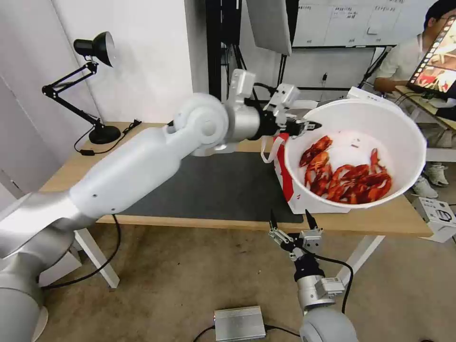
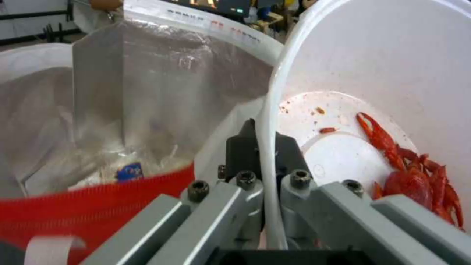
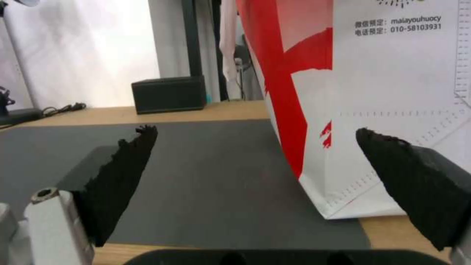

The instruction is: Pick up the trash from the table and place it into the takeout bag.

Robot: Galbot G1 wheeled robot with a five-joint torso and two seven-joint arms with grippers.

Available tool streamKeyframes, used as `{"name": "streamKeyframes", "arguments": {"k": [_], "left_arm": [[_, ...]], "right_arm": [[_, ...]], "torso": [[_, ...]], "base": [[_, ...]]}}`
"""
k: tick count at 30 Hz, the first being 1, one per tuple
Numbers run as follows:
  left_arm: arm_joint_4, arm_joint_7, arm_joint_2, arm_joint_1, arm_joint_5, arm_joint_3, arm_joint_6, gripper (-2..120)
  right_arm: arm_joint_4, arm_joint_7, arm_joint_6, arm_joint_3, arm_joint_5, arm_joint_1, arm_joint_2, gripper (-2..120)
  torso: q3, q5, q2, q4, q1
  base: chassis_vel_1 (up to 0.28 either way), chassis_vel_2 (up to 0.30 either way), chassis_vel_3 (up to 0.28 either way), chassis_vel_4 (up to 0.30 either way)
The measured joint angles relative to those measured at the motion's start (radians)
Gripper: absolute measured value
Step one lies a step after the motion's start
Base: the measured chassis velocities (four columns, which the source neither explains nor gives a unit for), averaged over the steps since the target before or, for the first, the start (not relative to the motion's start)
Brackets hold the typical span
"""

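My left gripper (image 1: 306,127) is shut on the rim of the white round bowl (image 1: 356,142), which hangs tilted above the takeout bag (image 1: 294,192) at the table's (image 1: 380,221) right end. Red shells (image 1: 351,180) lie heaped in the bowl's low side. In the left wrist view the bowl's rim (image 2: 267,121) runs between the closed jaws, the shells (image 2: 417,180) sit inside, and the bag's foil lining (image 2: 147,92) gapes beside it with clear plastic at its bottom. My right gripper (image 1: 290,223) stands open at the table's front edge, facing the bag (image 3: 382,92) and the dark mat (image 3: 196,176).
A black desk lamp (image 1: 95,85) stands at the table's back left. A black tissue box (image 3: 169,94) sits behind the mat. On the floor lie a grey metal box (image 1: 239,323) and a white box (image 1: 439,216) at the right.
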State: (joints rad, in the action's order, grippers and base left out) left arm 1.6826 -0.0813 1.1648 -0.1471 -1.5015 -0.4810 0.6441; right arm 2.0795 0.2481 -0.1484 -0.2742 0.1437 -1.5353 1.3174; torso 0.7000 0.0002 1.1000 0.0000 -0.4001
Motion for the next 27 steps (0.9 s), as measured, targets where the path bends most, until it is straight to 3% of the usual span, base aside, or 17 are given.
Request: {"name": "streamKeyframes", "arguments": {"k": [7, 15, 27], "left_arm": [[-0.078, -0.033, 0.071, -0.033, -0.007, -0.009, 0.000, 0], [-0.233, -0.161, 0.236, -0.060, -0.013, -0.001, -0.019, 0], [-0.387, -0.291, 0.411, -0.080, -0.019, 0.067, -0.049, 0]], "right_arm": [[0.000, 0.000, 0.000, 0.000, 0.000, 0.000, 0.000, 100], [0.000, 0.000, 0.000, 0.000, 0.000, 0.000, 0.000, 100], [0.000, 0.000, 0.000, 0.000, 0.000, 0.000, 0.000, 100]], "torso": [[0.000, 0.0000, 0.000, 0.0001, 0.000], [0.000, 0.0000, 0.000, -0.0001, 0.000], [0.000, 0.0000, 0.000, 0.0000, 0.000]], "base": [[0.000, 0.000, 0.000, 0.000], [0.000, 0.000, 0.000, 0.000], [0.000, 0.000, 0.000, 0.000]]}}
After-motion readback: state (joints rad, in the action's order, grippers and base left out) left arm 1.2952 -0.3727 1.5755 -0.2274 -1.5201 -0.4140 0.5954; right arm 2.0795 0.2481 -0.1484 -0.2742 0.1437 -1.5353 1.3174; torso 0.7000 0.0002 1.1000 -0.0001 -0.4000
